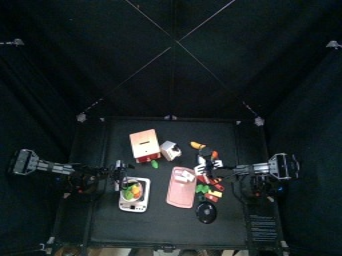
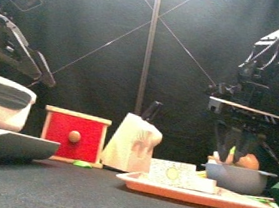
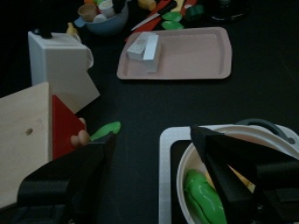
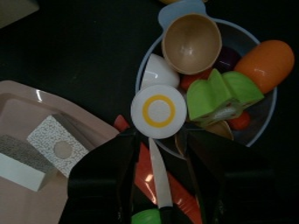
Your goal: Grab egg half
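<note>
Right wrist view: right claw (image 4: 146,166) spread wide, empty, above white toy egg half with yellow yolk (image 4: 158,111), at grey bowl's (image 4: 267,114) nine-o'clock rim. Light, rigid, slick; pinch across edges.

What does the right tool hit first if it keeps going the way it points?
Probably the egg half, yolk up at the bowl's rim, right ahead of the right tool. The open jaws straddle its line. Depth is unclear.

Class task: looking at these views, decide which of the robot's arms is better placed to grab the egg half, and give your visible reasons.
Right. The right gripper hangs open directly over the egg half in the bowl of toy food. The left gripper sits over a white pot across the table.
</note>
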